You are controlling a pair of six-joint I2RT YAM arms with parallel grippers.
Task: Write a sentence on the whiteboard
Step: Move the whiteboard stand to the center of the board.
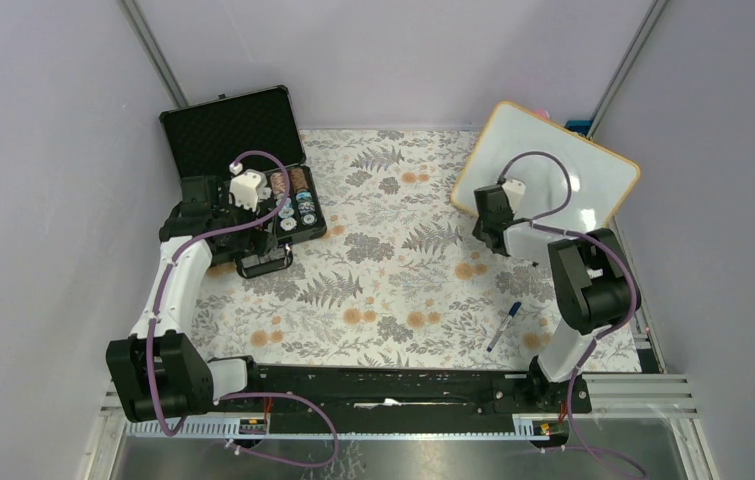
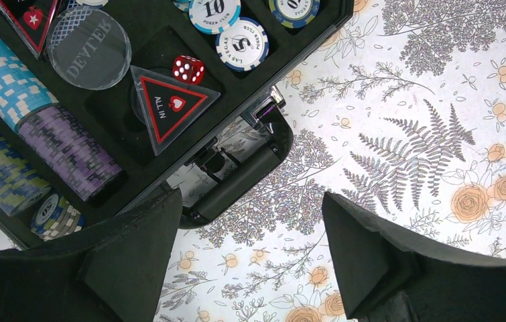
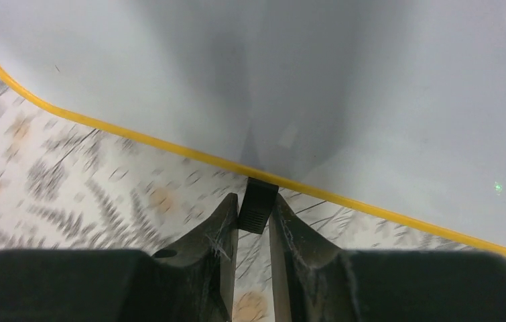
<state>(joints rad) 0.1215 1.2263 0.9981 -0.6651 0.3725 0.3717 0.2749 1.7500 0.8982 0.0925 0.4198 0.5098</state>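
A rectangular white whiteboard with a thin orange-yellow rim and rounded corners sits at the far right of the floral-patterned tabletop, close to the right wall. It is turned diagonally, so 1 corner points toward the back. Its face shows plain white in both the top view and the right wrist view.

The right gripper is at the whiteboard's near-left edge. Its 2 dark fingers are drawn almost together and pinch a small black foot that sticks out just under the yellow rim. In the right wrist view the rim runs slantwise across the picture, with the white face above it and the flowered cloth below.

A slim marker with a blue cap lies flat on the tabletop, well apart from the whiteboard, nearer the right arm's base.

The left gripper hangs over the near edge of an open black foam-lined case at the far left of the tabletop. Its 2 fingers are spread wide with nothing between them. Below it, the left wrist view shows the case's black handle. Also in the case are striped round poker chips, a red die with white spots, a black triangular "ALL IN" token and a clear round disc.
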